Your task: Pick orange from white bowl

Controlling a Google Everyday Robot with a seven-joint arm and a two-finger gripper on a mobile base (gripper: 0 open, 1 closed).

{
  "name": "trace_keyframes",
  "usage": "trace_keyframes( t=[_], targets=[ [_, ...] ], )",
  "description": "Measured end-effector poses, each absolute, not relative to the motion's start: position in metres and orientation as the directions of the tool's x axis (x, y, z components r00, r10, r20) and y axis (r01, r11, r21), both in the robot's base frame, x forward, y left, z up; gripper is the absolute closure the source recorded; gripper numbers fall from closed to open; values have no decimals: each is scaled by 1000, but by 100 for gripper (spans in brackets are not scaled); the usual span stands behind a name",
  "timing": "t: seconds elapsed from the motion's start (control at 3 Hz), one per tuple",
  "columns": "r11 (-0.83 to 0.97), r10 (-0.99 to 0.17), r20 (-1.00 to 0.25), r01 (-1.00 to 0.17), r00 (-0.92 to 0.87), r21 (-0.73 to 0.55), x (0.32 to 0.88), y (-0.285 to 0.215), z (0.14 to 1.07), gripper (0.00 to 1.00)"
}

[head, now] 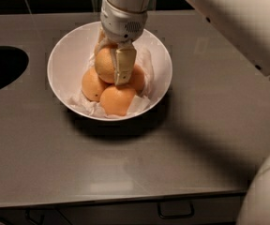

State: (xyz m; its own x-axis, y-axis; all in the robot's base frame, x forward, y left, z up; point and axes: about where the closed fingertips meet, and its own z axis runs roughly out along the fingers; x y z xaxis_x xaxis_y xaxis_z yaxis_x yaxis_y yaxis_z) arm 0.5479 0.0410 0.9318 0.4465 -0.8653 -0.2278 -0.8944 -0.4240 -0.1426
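The white bowl (64,55) stands on the grey counter and is lined with crumpled white paper. The orange (104,65), pale and the largest fruit, rests on top of three smaller, deeper-orange fruits (117,100). My gripper (111,63) reaches down into the bowl from above. Its fingers (124,64) straddle the orange, one on its right side and one behind its upper left, and they press against it. The orange still sits on the pile.
A dark round hole (1,67) is in the counter at the left. My white arm (247,27) crosses the upper right and fills the lower right corner. The counter's front edge with drawer handles (175,212) runs along the bottom.
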Motion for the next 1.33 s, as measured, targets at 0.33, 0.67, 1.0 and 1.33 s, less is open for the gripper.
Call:
trace_keyframes(
  t=[0.33,0.67,1.0,1.33],
  targets=[
    [-424,-865,-228,-894,447,-143,548,41,932,100],
    [-418,-863,-218,-886,456,-200,546,45,952,100],
    [-422,-861,-189,-871,472,-251,538,49,973,100],
    [-429,-856,-164,-851,490,-303,528,53,994,100]
  ],
)
